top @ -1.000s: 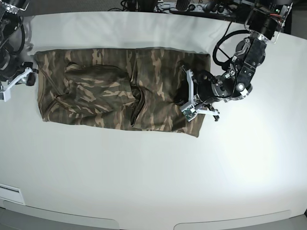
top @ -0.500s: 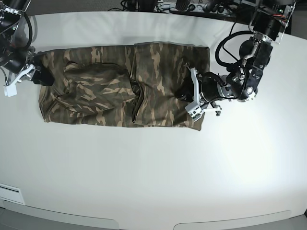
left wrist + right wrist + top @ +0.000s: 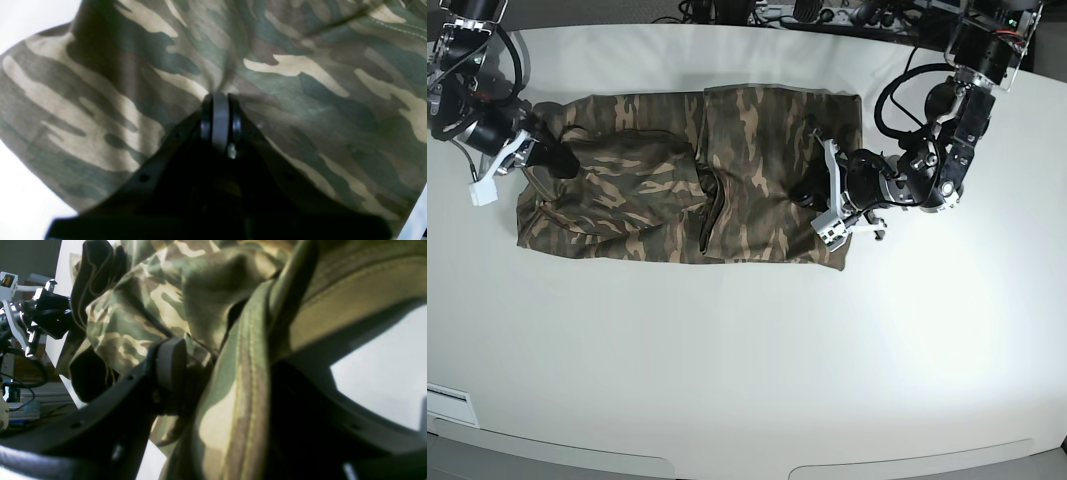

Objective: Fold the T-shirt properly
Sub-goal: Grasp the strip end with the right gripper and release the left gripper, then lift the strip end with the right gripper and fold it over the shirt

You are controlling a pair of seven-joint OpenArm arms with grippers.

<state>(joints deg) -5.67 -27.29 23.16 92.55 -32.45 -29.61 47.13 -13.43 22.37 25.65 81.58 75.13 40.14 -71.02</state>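
The camouflage T-shirt (image 3: 677, 190) lies as a long band across the far half of the white table (image 3: 747, 350). My left gripper (image 3: 812, 197) is at its right end, shut and pinching a pucker of cloth; the left wrist view shows my left gripper (image 3: 218, 100) closed on the shirt (image 3: 300, 83). My right gripper (image 3: 552, 158) is at the shirt's left end. In the right wrist view my right gripper (image 3: 230, 380) has a thick fold of cloth (image 3: 227, 406) bunched between its fingers (image 3: 170, 363), with a tan ribbed band (image 3: 350, 296) above.
Cables and equipment (image 3: 827, 12) line the table's back edge. A white label (image 3: 447, 405) sits at the front left edge. My left arm's body (image 3: 927, 170) hangs over the table right of the shirt. It also shows in the right wrist view (image 3: 30, 313).
My right gripper moved from beside the shirt's left edge onto its left end, still part open. My left gripper kept its pinch and shifted slightly.
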